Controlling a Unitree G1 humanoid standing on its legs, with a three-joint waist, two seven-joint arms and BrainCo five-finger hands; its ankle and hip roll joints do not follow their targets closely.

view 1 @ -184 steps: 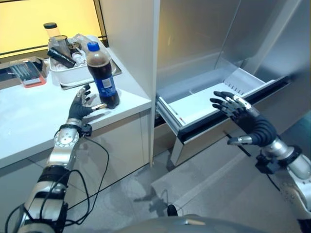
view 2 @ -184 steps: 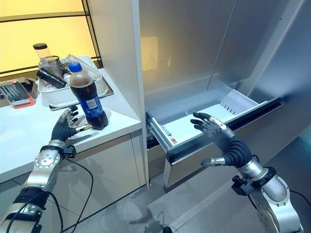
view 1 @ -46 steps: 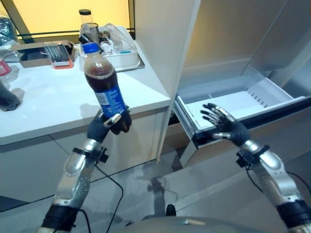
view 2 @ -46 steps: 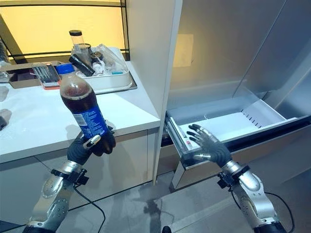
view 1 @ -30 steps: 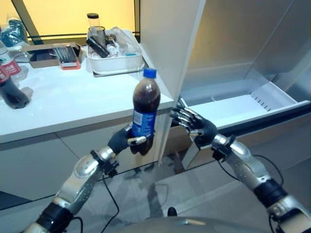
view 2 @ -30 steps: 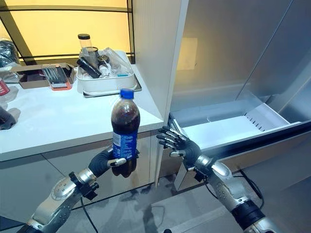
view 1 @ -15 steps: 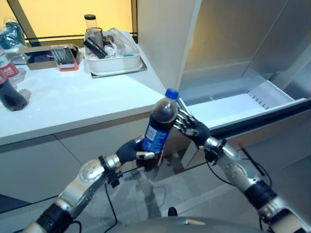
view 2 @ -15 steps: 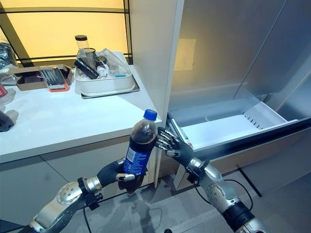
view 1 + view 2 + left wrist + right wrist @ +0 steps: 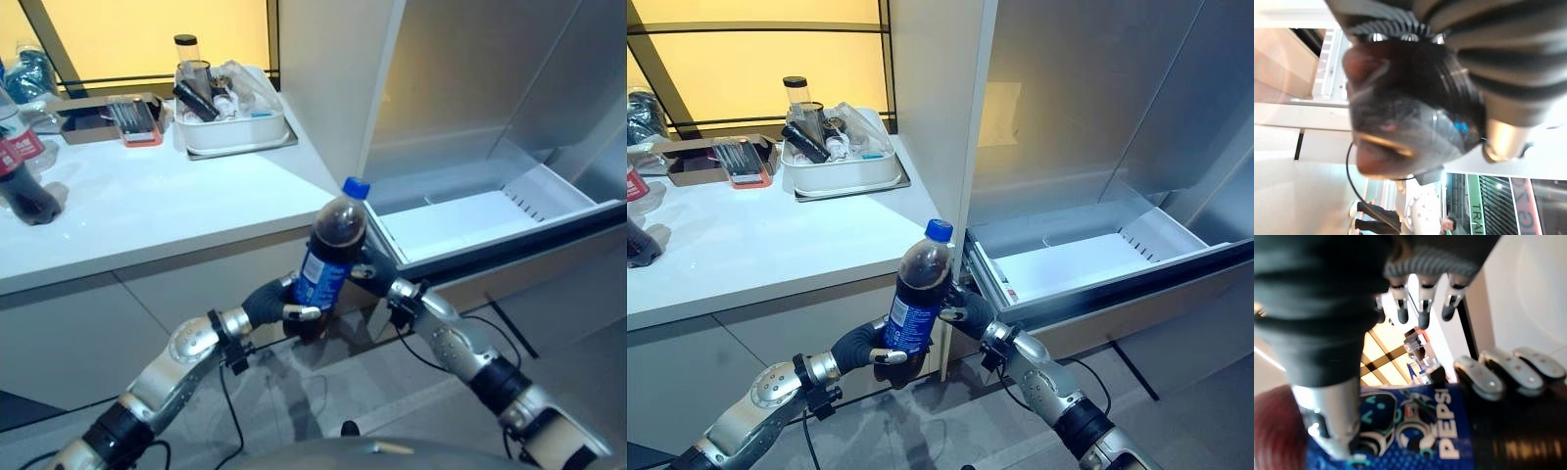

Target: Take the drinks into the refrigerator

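Observation:
A cola bottle [image 9: 323,264] with a blue cap and blue label hangs tilted in the air in front of the counter's corner. My left hand [image 9: 274,305] is shut round its lower part; the left wrist view looks onto the bottle's dark base [image 9: 1400,122]. My right hand [image 9: 958,305] is right behind the bottle, its fingers [image 9: 1422,313] straight above the label [image 9: 1415,431] and its thumb lying on the label. The fingers of my left hand [image 9: 1498,377] also curl round the bottle there. The refrigerator's white drawer [image 9: 460,220] stands pulled out to the right, with nothing in it.
A white counter [image 9: 147,215] runs along the left. On it stand a white tray [image 9: 230,127] of utensils at the back and another cola bottle [image 9: 20,166] at the far left. A white cabinet panel [image 9: 323,78] divides counter from refrigerator.
My left hand lifted the bottle off the counter and carried it right, toward the drawer. My right hand left the drawer's edge and now touches the bottle.

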